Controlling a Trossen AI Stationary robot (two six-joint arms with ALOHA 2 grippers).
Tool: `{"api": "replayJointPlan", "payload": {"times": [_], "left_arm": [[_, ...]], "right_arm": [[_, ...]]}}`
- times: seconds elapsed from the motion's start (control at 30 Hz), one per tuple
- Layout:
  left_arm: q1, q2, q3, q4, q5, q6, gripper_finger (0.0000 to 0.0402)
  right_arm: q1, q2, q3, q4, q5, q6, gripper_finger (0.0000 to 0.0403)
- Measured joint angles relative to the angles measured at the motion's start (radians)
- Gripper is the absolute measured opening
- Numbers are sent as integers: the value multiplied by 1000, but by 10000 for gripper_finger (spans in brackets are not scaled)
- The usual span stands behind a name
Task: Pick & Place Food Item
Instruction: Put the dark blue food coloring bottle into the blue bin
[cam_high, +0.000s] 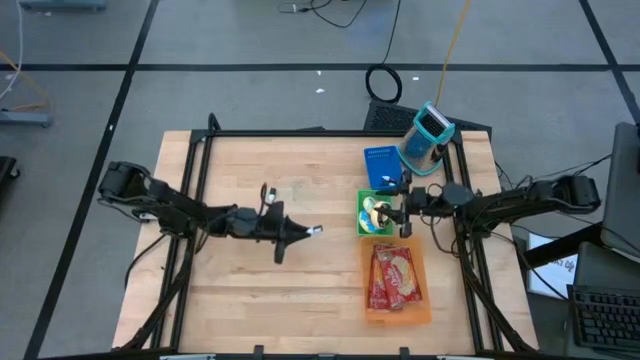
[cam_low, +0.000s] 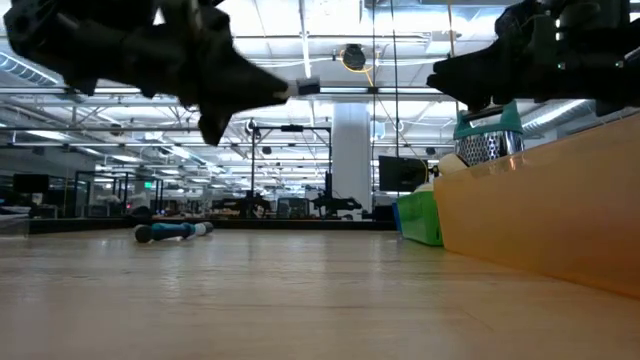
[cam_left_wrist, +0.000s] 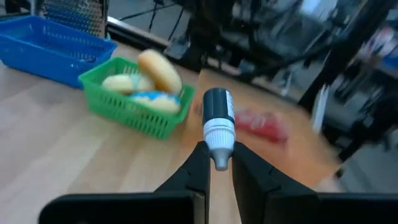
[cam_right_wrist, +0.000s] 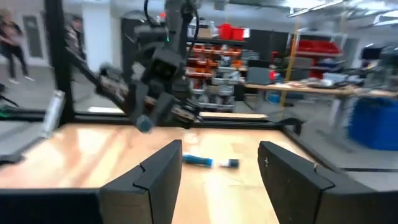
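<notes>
Left gripper (cam_high: 303, 233) hanging above the bare middle of the worktop (cam_high: 250, 290), its jaws clamped on a small dark bottle with a white cap (cam_left_wrist: 217, 127); in the left wrist view the bottle is standing out beyond the fingertips, cap end pinched between them, so that the body is staying free of the jaws; the gripper is pointing toward the baskets on the right side, which suggests a carry toward one of them. Right gripper (cam_high: 403, 212) hovering over the green basket (cam_high: 362, 228), jaws standing well apart and holding nothing, on the move; the green basket is holding pale bread-like pieces and a blue-patterned item, lying between a blue basket (cam_high: 378, 165) farther back and an orange tray (cam_high: 398, 312) of red packets nearer the front; a metal grater with a teal handle (cam_high: 428, 135) is resting at the back corner, just beside the blue basket. A blue, marker-like object (cam_right_wrist: 210, 162) is lying loose on the worktop, well apart from the baskets. Step in hand, by judgement: transport of the gripped bottle; placement not yet done.
</notes>
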Motion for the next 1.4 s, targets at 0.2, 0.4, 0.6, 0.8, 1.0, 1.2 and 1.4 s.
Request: {"api": "replayJointPlan", "payload": {"times": [0.2,0.4,0.6,0.8,1.0,1.2,1.4], "left_arm": [[37,-4,92,-31,124,-88,43],[46,-3,204,-198,164,-96,52],[46,-3,250,-285,173,-101,38],[46,-3,250,-310,173,-114,53],[46,-3,250,-314,172,-111,38],[46,-3,250,-312,196,-115,51],[46,-3,250,-314,197,-116,41]], "right_arm": [[113,86,59,-26,76,-199,199],[219,270,168,-57,168,-469,212],[262,451,317,-49,254,-593,247],[270,575,424,-3,255,-627,255],[272,639,474,22,207,-684,241],[273,694,513,33,149,-685,215],[272,714,529,55,147,-694,176]]}}
